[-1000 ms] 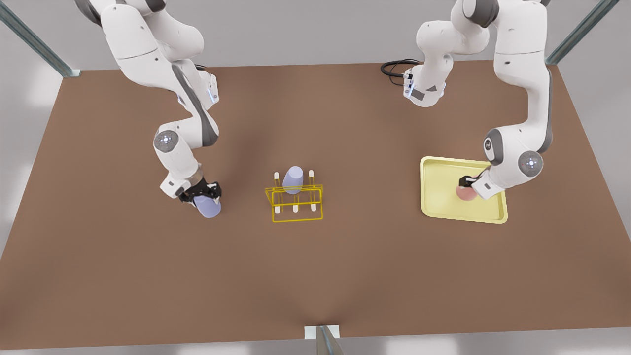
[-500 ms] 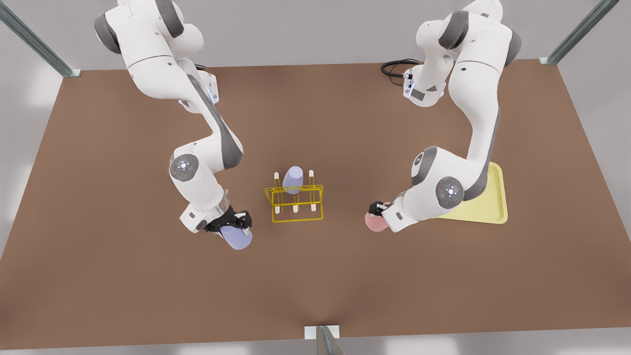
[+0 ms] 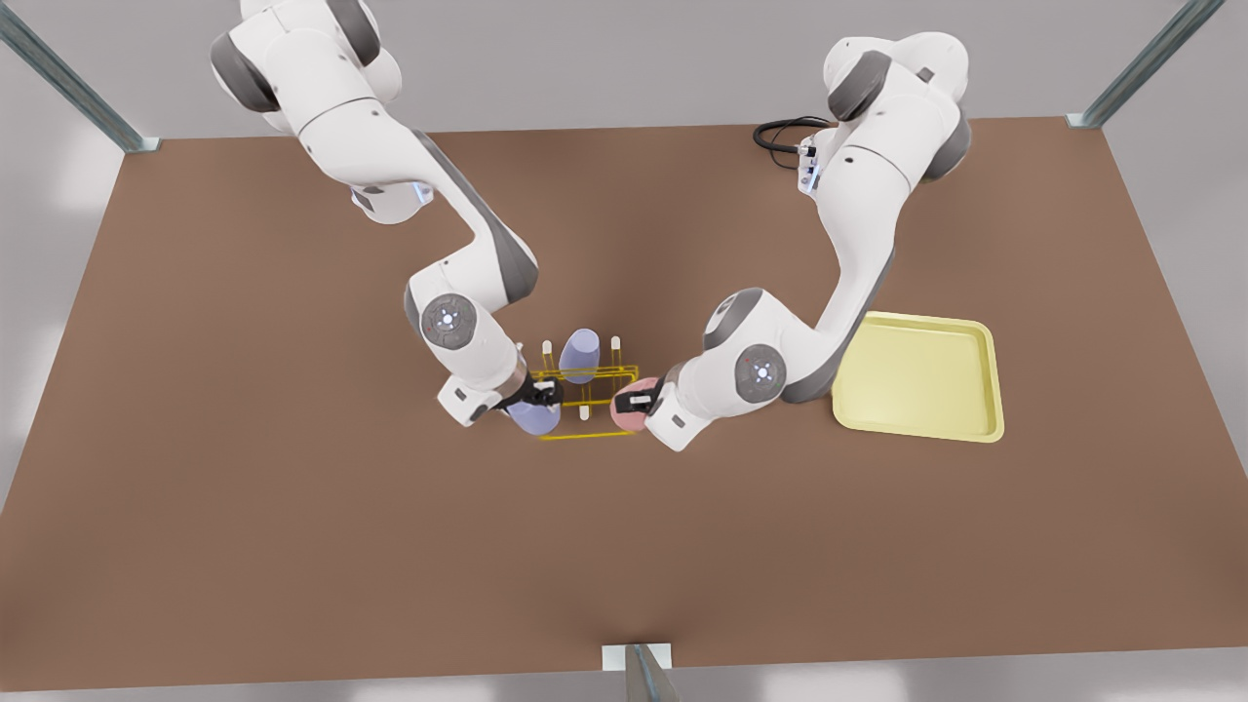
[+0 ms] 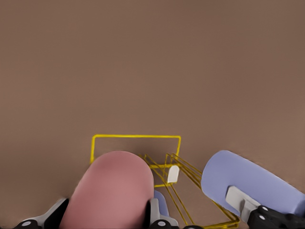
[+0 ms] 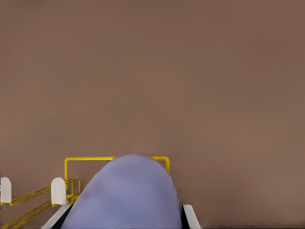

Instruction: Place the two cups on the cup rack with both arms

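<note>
Two cups hang at the rack, each clamped in fingers: the left gripper on the pink cup, the right gripper on the lavender cup. With both so near, a misjudged descent could clip a peg, tip the wire frame, or bump the racked cup.

Both pincers crowd the cup rack from either side, third cup occupying a rear peg, surface around open
</note>
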You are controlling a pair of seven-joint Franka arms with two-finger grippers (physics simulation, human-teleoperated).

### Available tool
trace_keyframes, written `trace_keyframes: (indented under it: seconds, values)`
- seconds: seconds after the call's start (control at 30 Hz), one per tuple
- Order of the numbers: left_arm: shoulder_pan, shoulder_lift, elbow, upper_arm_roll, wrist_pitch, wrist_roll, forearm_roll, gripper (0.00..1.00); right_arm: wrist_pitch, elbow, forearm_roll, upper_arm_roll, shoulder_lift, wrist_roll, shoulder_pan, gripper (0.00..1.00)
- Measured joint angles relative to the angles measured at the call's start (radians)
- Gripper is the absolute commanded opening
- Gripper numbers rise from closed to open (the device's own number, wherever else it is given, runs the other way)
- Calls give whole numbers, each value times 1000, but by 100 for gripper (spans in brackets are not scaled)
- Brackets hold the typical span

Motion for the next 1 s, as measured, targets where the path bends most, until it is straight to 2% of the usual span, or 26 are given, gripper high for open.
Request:
trace_keyframes:
  seconds: [0.2, 0.23, 0.27, 0.43, 0.5, 0.6, 0.63, 0.67, 0.7, 0.73, 0.83, 0.93, 1.0]
  values:
    - [-27, 33, -1, 1, 27, -130, 6, 85, -6, -1, 0, 19, 27, 43, 0, 85]
    - [-32, 40, -2, 1, 33, -147, 6, 100, -7, -1, 0, 22, 31, 48, -1, 85]
    - [-35, 45, -3, 1, 38, -164, 11, 100, -7, -1, -1, 23, 34, 54, -1, 100]
    - [-25, 33, -5, 2, 36, -235, 39, 100, -10, 0, -1, 25, 44, 79, -3, 100]
    - [102, -66, 8, -1, -50, -252, 74, 100, -11, 0, -2, 25, 45, 87, -2, 100]
    - [374, -253, 38, 0, -296, -183, 158, 100, -13, 8, -3, 25, 44, 96, -8, 100]
    - [419, -317, 14, 33, -365, -139, 189, 100, -13, 14, -3, 25, 44, 99, -10, 100]
    - [341, -442, -115, 197, -407, -86, 211, 100, -13, 25, -4, 24, 44, 102, -12, 100]
    - [253, -511, -182, 311, -445, -36, 225, 100, -14, 34, -7, 23, 44, 103, -13, 100]
    - [209, -538, -198, 369, -484, 12, 230, 100, -15, 39, -15, 18, 44, 100, -17, 100]
    - [175, -550, -212, 424, -566, 139, 231, 100, -30, 45, -39, 11, 44, 66, -131, 100]
    - [169, -534, -215, 431, -615, 247, 219, 100, -63, 106, -75, -13, 42, -28, -334, 100]
    - [170, -530, -215, 431, -636, 310, 208, 100, -128, 153, -87, -24, -9, -88, -390, 100]
